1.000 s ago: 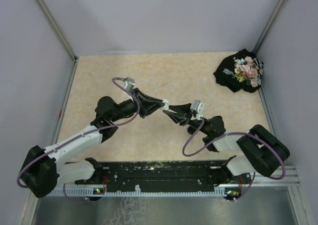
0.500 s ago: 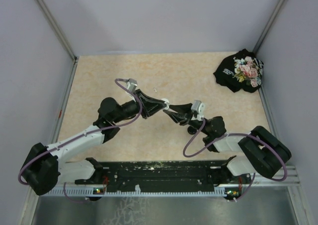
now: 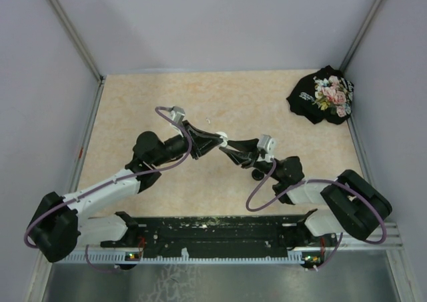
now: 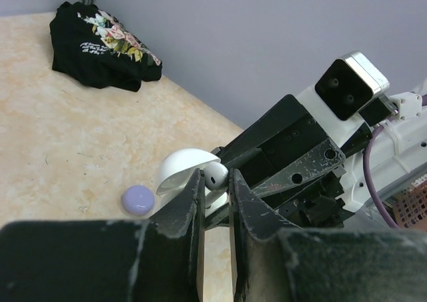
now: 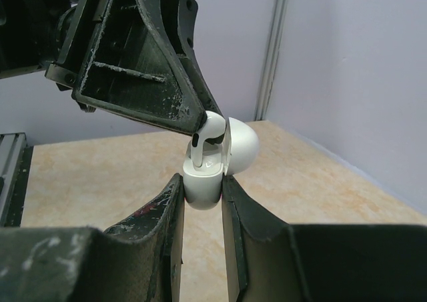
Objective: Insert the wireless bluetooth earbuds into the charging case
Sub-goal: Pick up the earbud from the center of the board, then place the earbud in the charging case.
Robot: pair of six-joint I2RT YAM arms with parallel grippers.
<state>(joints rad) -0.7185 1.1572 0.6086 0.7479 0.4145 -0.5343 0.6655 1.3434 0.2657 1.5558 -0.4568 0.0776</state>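
**A Robot Test Cell in a Lab**

This is a laboratory enclosure built for robot trials. Plain grey-lilac panels [image 3: 220, 22] wall in a beige, stone-patterned tabletop [image 3: 267, 95] on three sides, joined at the corners by bare aluminium posts [image 3: 70, 32]. A left arm [image 3: 107, 185] and a right arm [image 3: 305, 193] are bolted to a black mounting rail [image 3: 213, 229] at the near edge. Purple cables [image 4: 369, 169] loop along them, and a small boxed camera [image 4: 350, 82] sits on a wrist. A crumpled black floral cloth [image 3: 323, 95] lies in the far right corner.
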